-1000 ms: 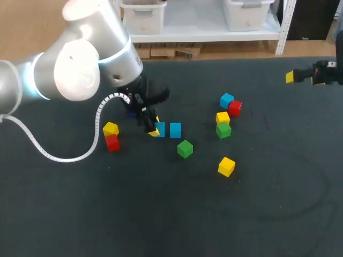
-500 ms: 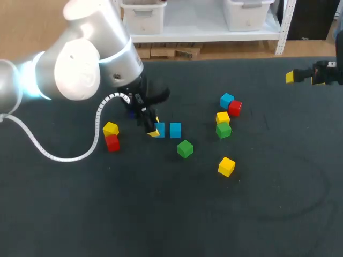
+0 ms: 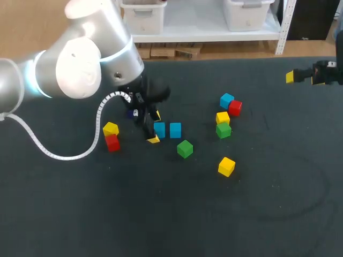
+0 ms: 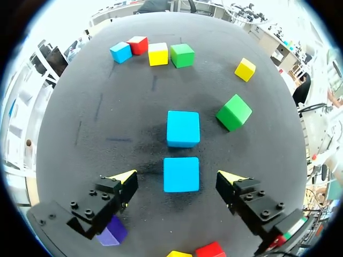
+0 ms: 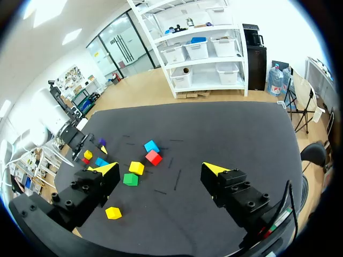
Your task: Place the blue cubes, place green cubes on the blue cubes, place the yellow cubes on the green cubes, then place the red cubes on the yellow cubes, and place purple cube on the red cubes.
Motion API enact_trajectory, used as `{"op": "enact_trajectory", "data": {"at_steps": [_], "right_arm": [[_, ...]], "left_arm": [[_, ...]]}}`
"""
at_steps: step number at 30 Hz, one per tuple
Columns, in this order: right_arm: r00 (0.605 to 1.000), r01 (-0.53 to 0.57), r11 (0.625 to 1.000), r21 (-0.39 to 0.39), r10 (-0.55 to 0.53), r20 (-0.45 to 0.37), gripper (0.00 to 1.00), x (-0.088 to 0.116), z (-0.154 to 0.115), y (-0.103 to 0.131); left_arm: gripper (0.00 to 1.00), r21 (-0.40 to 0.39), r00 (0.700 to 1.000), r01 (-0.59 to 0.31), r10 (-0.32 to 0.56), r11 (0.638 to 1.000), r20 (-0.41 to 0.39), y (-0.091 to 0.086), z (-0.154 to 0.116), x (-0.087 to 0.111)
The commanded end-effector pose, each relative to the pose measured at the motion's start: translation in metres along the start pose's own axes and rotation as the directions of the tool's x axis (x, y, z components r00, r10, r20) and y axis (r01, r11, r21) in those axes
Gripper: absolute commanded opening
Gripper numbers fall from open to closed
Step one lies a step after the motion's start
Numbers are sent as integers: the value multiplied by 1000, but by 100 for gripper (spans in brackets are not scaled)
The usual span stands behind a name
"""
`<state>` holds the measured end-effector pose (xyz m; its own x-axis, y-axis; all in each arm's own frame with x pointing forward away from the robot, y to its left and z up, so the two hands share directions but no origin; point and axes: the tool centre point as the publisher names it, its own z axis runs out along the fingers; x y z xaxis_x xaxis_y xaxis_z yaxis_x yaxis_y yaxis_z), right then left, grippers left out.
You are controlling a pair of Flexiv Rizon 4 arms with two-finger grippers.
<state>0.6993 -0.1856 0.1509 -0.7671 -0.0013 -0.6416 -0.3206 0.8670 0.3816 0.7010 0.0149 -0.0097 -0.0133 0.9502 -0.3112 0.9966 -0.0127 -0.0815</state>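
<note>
My left gripper point(image 3: 155, 127) stands open around a blue cube point(image 3: 159, 129) that rests on the table, with a gap on each side between cube point(image 4: 181, 174) and fingers. A second blue cube point(image 3: 175, 130) sits right beside it, ahead of the gripper point(image 4: 178, 181) in the wrist view. A green cube point(image 3: 185, 149) and a yellow cube point(image 3: 226, 166) lie nearer the front. A blue point(image 3: 226, 100), red point(image 3: 235, 107), yellow point(image 3: 223, 117) and green cube point(image 3: 223, 129) cluster to the right. A purple cube point(image 4: 112, 234) lies under the left finger. My right gripper point(image 3: 301, 78) hangs open at the far right, empty point(image 5: 161, 169).
A yellow cube point(image 3: 110, 128) stands against a red cube point(image 3: 112, 142) to the left of my left gripper. The left arm's white cable point(image 3: 96, 126) loops over the mat. The dark mat point(image 3: 241, 214) covers the table.
My left gripper has opened and let go of the blue cube, which now stands on the table beside the other blue cube. The right arm has not moved.
</note>
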Motion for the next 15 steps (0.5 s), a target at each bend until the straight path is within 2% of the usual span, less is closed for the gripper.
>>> {"op": "enact_trajectory", "data": {"at_steps": [1,9,15], "right_arm": [[1000,-1,1000,2,1,0,100,0,0,1],[1000,-1,1000,2,1,0,100,0,0,1],[1000,-1,1000,2,1,0,100,0,0,1]], "left_arm": [[100,-5,1000,-1,1,1000,2,1,-11,-1],[100,-43,998,-5,8,999,64,-11,-53,0],[100,-72,993,31,-23,997,118,-25,-90,16]]}}
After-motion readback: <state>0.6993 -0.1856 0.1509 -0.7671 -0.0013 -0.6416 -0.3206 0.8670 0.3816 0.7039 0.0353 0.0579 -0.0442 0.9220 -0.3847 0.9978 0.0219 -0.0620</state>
